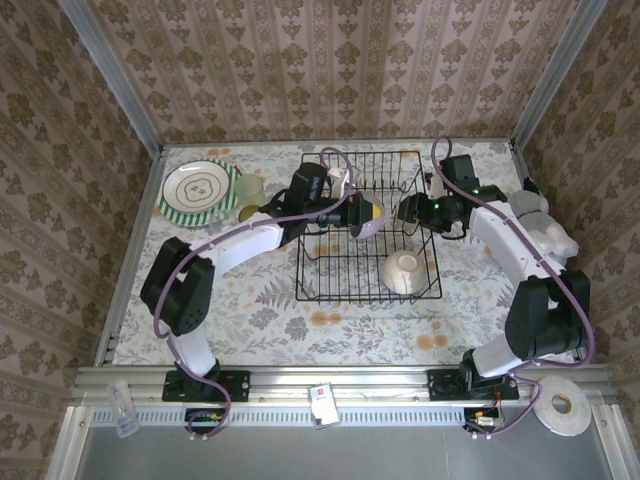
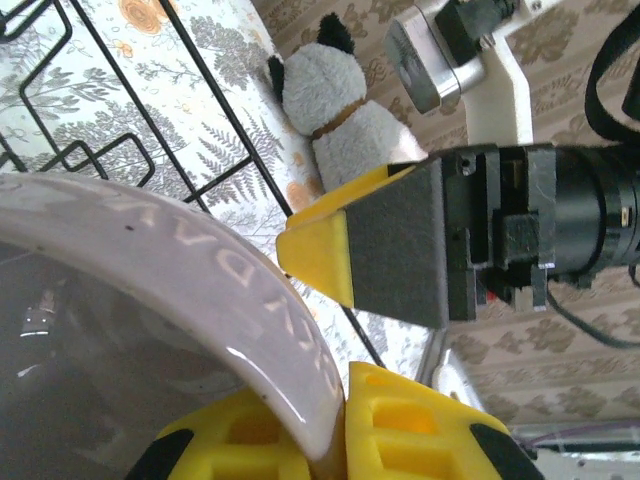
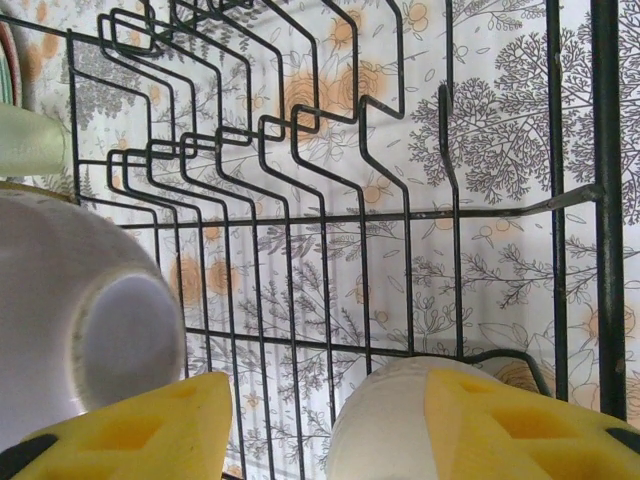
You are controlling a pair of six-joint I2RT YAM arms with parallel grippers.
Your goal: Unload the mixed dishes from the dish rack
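Observation:
The black wire dish rack (image 1: 340, 285) stands mid-table. My left gripper (image 1: 352, 213) is shut on the rim of the lilac bowl (image 1: 367, 216), held tilted over the rack. In the left wrist view the bowl's rim (image 2: 200, 290) is pinched between the yellow fingers of that gripper (image 2: 335, 425). My right gripper (image 1: 408, 210) hovers just right of the bowl, open, nothing between its fingers (image 3: 330, 440). A cream bowl (image 1: 405, 272) lies upside down in the rack's front right. It also sits below the right fingers (image 3: 390, 430), with the lilac bowl (image 3: 80, 320) to their left.
A green-striped plate (image 1: 200, 187), a pale tumbler (image 1: 250, 188) and a small amber cup (image 1: 247, 212) sit on the table left of the rack. A soft toy (image 1: 540, 215) lies at the right edge. A tape roll (image 1: 560, 405) rests off the table's front right.

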